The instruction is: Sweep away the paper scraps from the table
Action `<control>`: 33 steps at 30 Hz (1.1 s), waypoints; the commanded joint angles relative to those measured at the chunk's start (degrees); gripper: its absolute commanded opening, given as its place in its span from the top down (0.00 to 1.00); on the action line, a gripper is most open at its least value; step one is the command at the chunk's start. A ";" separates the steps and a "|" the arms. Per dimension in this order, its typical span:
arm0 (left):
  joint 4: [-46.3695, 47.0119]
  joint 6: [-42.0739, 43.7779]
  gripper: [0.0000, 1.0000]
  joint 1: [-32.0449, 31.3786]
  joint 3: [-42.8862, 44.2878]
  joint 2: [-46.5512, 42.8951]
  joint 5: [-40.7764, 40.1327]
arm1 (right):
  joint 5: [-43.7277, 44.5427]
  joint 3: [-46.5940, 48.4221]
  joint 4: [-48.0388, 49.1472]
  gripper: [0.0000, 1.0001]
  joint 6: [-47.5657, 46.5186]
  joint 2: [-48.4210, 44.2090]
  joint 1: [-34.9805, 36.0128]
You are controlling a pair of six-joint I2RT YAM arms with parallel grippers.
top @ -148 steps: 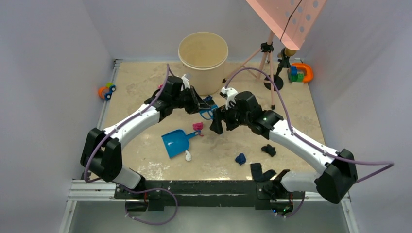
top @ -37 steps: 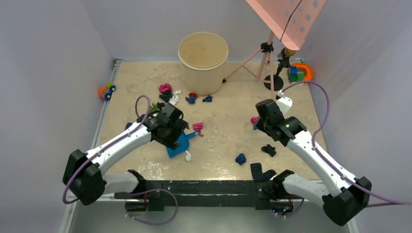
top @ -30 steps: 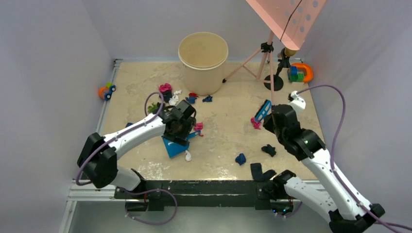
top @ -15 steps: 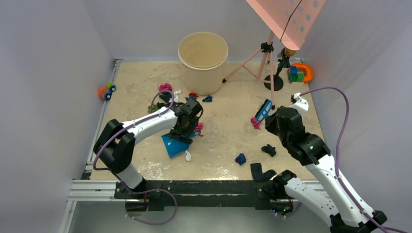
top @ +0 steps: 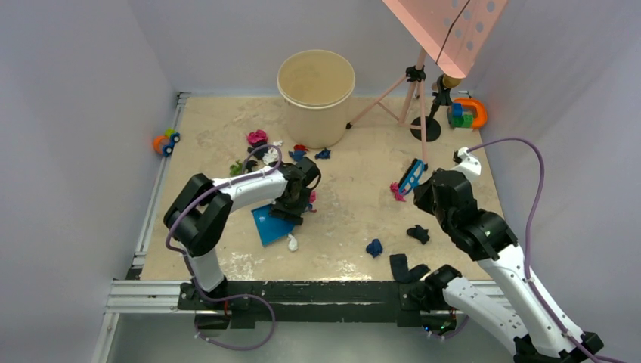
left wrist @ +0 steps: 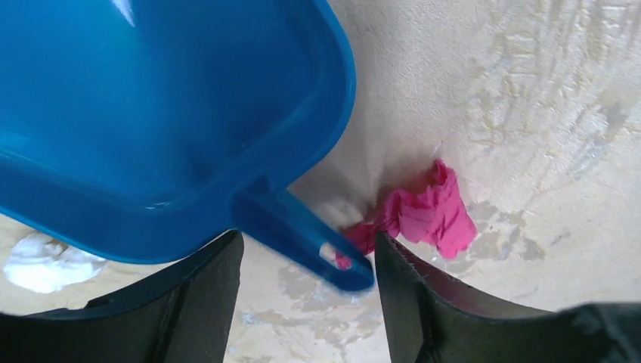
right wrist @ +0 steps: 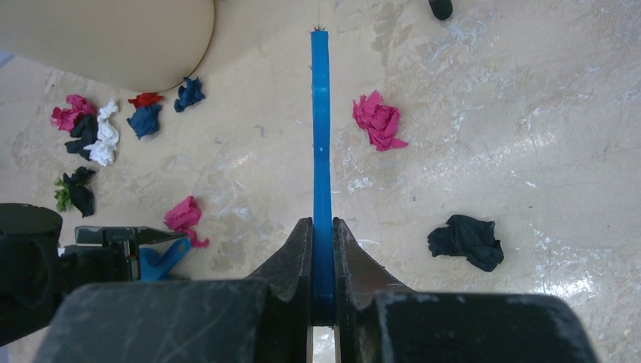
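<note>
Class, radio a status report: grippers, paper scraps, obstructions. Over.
Left gripper open, astride handle of blue plastic dustpan. Right gripper shut on slim blue brush. Crumpled paper scraps unswept on beige table; pink scrap crowds handle.

The worktop (top: 348, 219) is flat and beige with marble-like mottling. Small crumpled paper scraps (top: 257, 138) lie scattered on it. Pink, white, red, dark blue, black and green ones cluster loosely at the far left-centre. Apart from these, a pink wad (top: 396, 190) lies right of centre. A black wad (top: 417, 234) and a dark blue wad (top: 374, 247) lie nearer the front. A white wad (top: 292, 243) lies front-left and a second pink wad (left wrist: 431, 215) mid-worktop.
</note>
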 commanded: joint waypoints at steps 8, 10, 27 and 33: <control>-0.64 -12.09 0.61 1.24 1.83 -0.39 -4.51 | -0.09 1.82 -0.90 1.00 -0.71 -1.88 -0.02; -4.16 -8.79 0.66 1.26 4.43 -0.74 -5.92 | -0.32 1.66 -0.48 1.00 -0.65 -1.78 -0.04; -17.80 37.12 0.82 1.31 9.51 -18.94 -20.37 | -10.39 -1.06 9.45 1.00 -11.45 -1.63 -0.05; -18.53 65.13 0.86 1.42 7.72 -26.59 -21.81 | -31.93 0.40 14.83 1.00 -18.99 4.36 -0.05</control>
